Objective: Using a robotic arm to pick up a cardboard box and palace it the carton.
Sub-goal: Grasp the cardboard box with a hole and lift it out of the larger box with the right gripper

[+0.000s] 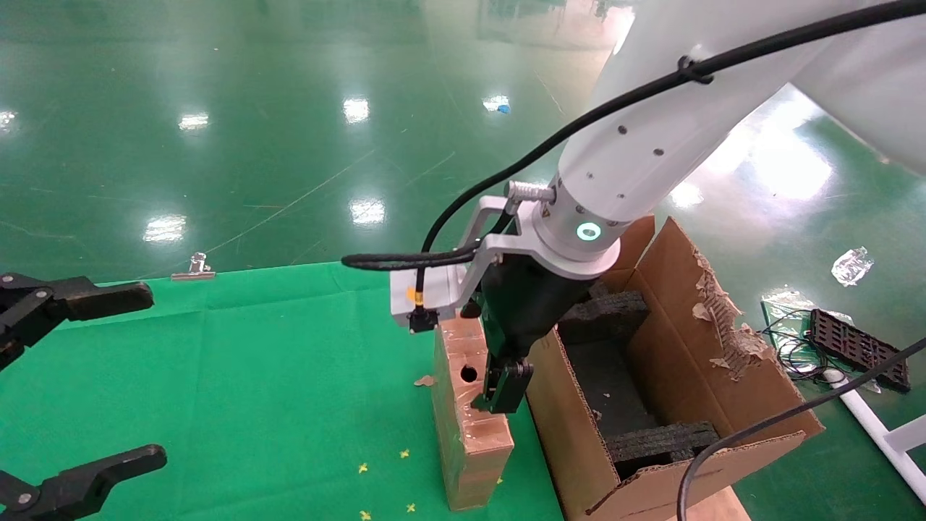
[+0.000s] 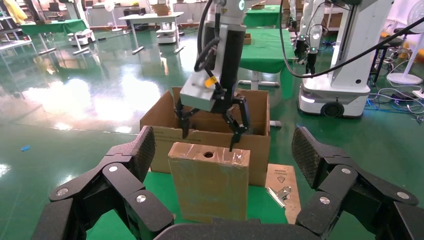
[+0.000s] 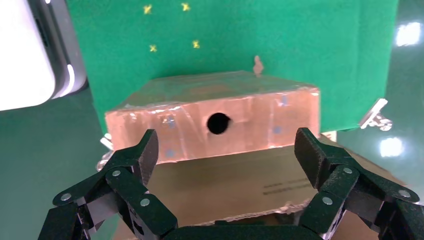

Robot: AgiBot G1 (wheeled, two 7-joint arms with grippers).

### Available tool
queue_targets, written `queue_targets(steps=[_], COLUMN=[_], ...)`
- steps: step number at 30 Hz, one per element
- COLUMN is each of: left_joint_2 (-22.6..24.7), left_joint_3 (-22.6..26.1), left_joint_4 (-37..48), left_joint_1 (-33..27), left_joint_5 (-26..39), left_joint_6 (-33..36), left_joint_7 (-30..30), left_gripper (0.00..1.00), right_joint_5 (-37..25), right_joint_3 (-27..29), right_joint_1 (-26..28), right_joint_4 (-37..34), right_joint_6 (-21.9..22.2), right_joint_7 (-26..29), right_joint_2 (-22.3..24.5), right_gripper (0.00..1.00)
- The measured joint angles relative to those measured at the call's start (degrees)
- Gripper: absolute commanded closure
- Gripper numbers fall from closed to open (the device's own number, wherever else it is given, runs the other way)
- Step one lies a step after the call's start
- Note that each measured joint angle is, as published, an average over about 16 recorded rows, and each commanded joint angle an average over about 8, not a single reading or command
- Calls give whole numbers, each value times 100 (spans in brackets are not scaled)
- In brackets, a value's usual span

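The cardboard box (image 1: 470,420) stands upright on the green cloth, its thin taped side with the round hole facing up, close against the carton's (image 1: 571,427) near wall. The robotic arm reaches down from the right, and its right gripper (image 1: 500,380) hangs open just above the box's top, one finger off each end. In the right wrist view the holed side (image 3: 218,123) lies beyond the open right gripper (image 3: 225,155), with the carton wall (image 3: 225,192) below it. My left gripper (image 1: 123,380) stays open at the table's left, facing the box (image 2: 209,185).
Black foam inserts (image 1: 608,311) line the carton, and its far flap (image 1: 723,325) is torn. A metal binder clip (image 1: 194,266) lies at the cloth's back edge. Cables and a black tray (image 1: 857,347) lie on the floor to the right.
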Motion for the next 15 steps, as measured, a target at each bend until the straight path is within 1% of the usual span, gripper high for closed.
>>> queue_targets(steps=[4,7,11,15], left_joint_2=[-1,-1,-2,-3], left_joint_3=[2,3,5,6], left_joint_4=[0,0,0,0], left_joint_1=[0,-1,-1,-1], left_joint_5=[-1,-2,-3,-4], left_joint_6=[-1,-1,-2,-3], left_joint_7=[1,1,2,3], left_gripper=[0,0,0,0], right_joint_5=[43,63,74,154], right_joint_3=[-221,-336,-478,-606], right_joint_1=[49,90,172,264], right_joint_4=[-4,-26,-118,-338], right_joint_6=[61,89,68,21], right_joint_7=[145,398,1026,1912], right_joint_2=[-29,-32,-62,-105], right_gripper=[0,0,0,0])
